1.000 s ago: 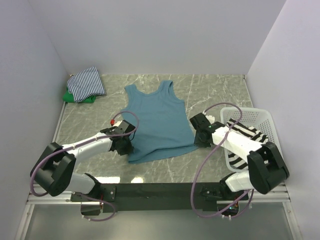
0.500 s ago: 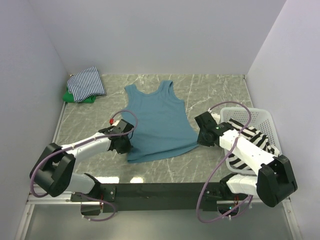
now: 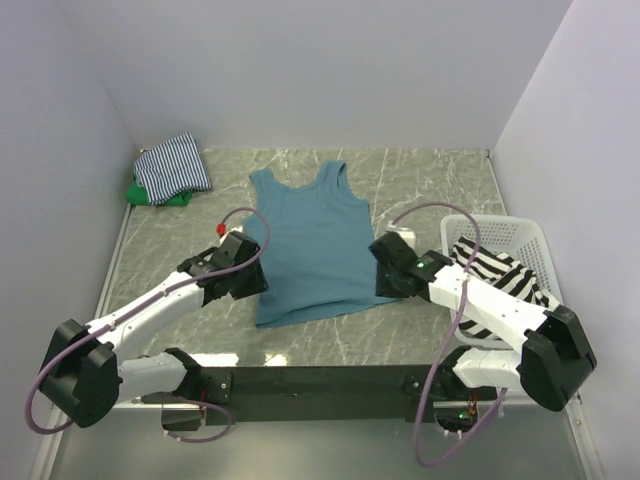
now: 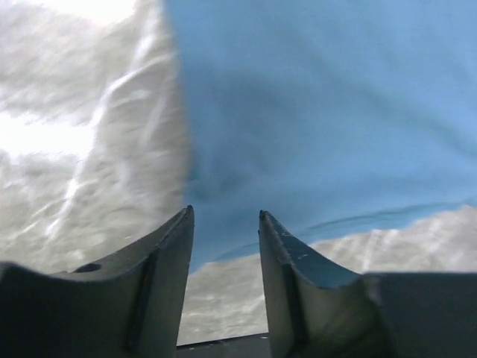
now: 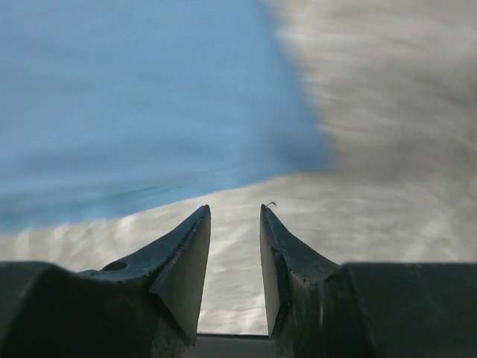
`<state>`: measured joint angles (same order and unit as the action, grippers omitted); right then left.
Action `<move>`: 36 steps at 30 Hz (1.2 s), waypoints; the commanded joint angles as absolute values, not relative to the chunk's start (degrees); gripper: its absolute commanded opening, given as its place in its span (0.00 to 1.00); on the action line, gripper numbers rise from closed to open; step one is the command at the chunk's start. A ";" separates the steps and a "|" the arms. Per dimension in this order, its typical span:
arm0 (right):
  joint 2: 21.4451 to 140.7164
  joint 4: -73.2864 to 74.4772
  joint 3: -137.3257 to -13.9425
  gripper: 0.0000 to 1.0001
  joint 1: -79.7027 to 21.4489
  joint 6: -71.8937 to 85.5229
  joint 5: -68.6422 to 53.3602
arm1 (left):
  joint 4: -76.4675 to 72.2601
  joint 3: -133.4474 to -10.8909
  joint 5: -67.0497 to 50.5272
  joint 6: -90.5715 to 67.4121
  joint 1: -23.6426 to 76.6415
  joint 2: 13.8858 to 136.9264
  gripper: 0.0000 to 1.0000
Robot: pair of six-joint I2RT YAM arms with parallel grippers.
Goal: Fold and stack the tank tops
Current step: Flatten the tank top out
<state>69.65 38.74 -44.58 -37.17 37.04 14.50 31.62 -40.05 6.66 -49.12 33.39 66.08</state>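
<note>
Teal tank top [image 4: 313, 112], ahead of left pincer [image 4: 223, 216]: soft matt cloth. Counter [image 4: 89, 149] beneath: glossy, veined stone-look. Pincer itself: dark, matt.

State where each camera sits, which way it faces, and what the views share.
Top external: above and behind the arms, looking down at the table; both arms show, left gripper and right gripper flanking the teal tank top.
Left wrist: looks past its own fingers at one hem corner.
Right wrist: past its fingers at the other hem corner.
All three share the teal top.
</note>
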 commanded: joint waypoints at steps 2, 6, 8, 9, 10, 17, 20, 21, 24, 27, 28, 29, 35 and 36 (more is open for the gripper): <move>75.82 31.04 -50.71 0.40 -44.54 31.21 12.75 | 29.89 -45.70 5.88 -45.53 39.35 69.95 0.44; 81.47 25.24 -52.99 0.41 -46.93 26.20 9.41 | 27.51 -48.07 2.29 -42.98 43.41 77.41 0.45; 83.31 23.83 -53.26 0.41 -47.81 25.05 7.57 | 26.89 -49.04 2.02 -41.58 45.43 79.53 0.45; 83.76 23.21 -53.35 0.42 -48.16 24.53 7.12 | 26.81 -49.83 2.46 -41.05 46.05 81.02 0.46; 84.19 21.99 -53.09 0.42 -48.25 23.83 6.51 | 26.55 -50.18 2.46 -40.44 46.58 81.64 0.47; 85.60 19.60 -51.68 0.44 -49.74 21.36 3.34 | 25.05 -51.68 1.84 -36.57 49.21 85.25 0.54; 86.74 19.34 -51.24 0.45 -50.18 21.09 3.60 | 24.96 -52.38 2.46 -36.12 49.92 86.66 0.55; 86.92 19.60 -51.07 0.45 -50.19 21.18 3.86 | 24.96 -52.64 2.98 -36.12 50.01 87.36 0.55; 86.49 19.34 -49.84 0.46 -50.36 21.36 4.48 | 25.05 -52.73 3.86 -35.77 50.36 88.41 0.55; 86.04 19.60 -49.22 0.47 -50.28 21.53 5.44 | 25.22 -52.91 5.61 -35.95 50.62 88.94 0.53; 86.04 19.69 -49.13 0.47 -50.36 21.62 5.80 | 25.31 -53.00 6.15 -35.95 50.71 89.12 0.52; 85.96 19.69 -48.87 0.47 -50.36 21.71 6.15 | 25.49 -53.35 6.94 -36.03 50.71 89.30 0.52; 82.97 19.16 -47.11 0.49 -50.36 23.29 8.96 | 25.84 -54.05 10.37 -35.95 50.80 90.26 0.44; 82.45 19.25 -46.94 0.49 -50.27 23.81 9.75 | 25.75 -54.14 10.37 -35.69 50.89 90.44 0.42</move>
